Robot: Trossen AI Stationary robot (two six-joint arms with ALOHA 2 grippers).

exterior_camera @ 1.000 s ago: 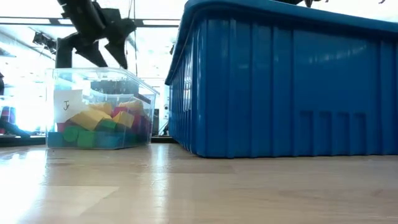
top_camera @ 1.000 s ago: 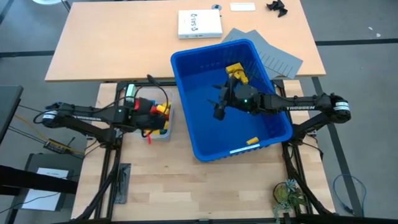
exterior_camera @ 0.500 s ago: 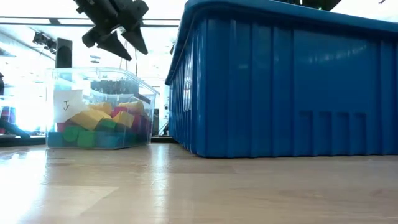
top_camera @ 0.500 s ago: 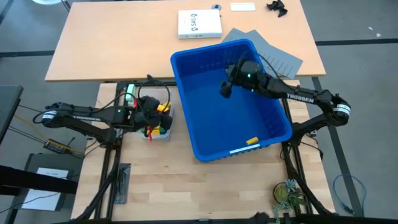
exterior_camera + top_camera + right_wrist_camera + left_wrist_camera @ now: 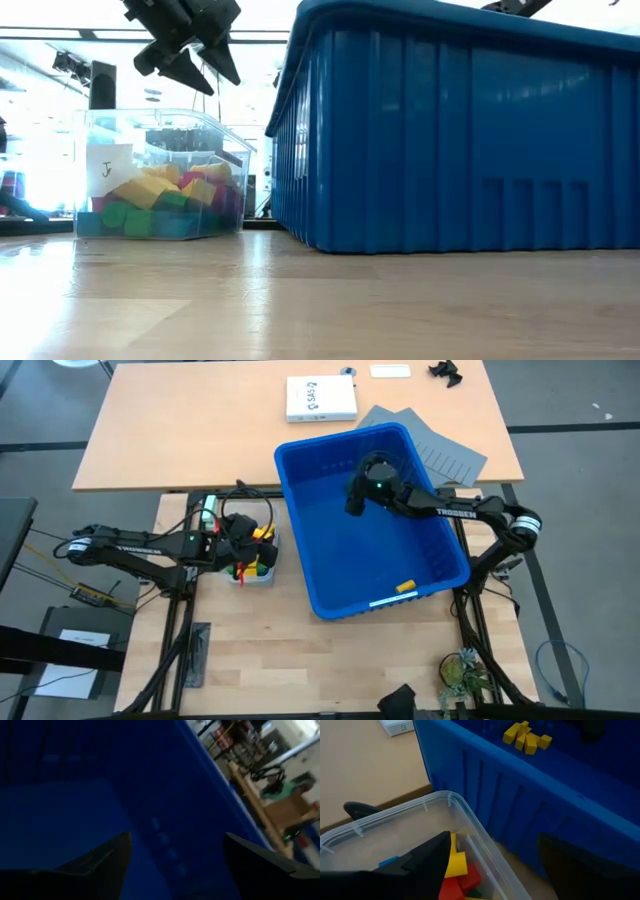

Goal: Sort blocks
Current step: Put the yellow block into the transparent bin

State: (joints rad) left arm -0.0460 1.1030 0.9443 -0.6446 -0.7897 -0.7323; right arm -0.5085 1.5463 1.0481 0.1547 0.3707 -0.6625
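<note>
The big wooden table [image 5: 300, 430] fills the top of the high view, with a white box [image 5: 321, 398] and grey sheets [image 5: 440, 448] on it. The blue bin [image 5: 340, 575] sits in the middle, on a lower wooden board. At about 9 o'clock from the bin stands the clear tub [image 5: 160, 175], just beside the bin.

The right arm reaches into the bin from 3 o'clock. The right gripper [image 5: 358, 495] hangs inside the bin near its 12 o'clock wall. Its two fingers [image 5: 90, 865] stand wide apart and nothing is between them.

The left arm comes in from 9 o'clock. The left gripper [image 5: 195, 60] hangs just above the tub. Its fingers [image 5: 427, 860] are spread apart too, with nothing held.

Most blocks [image 5: 165, 200] lie piled in the tub: yellow, red, green and blue ones. A bunch of yellow blocks [image 5: 526, 736] lies inside the bin. One more small yellow block [image 5: 405, 587] lies on the bin floor near the 5 o'clock corner.
</note>
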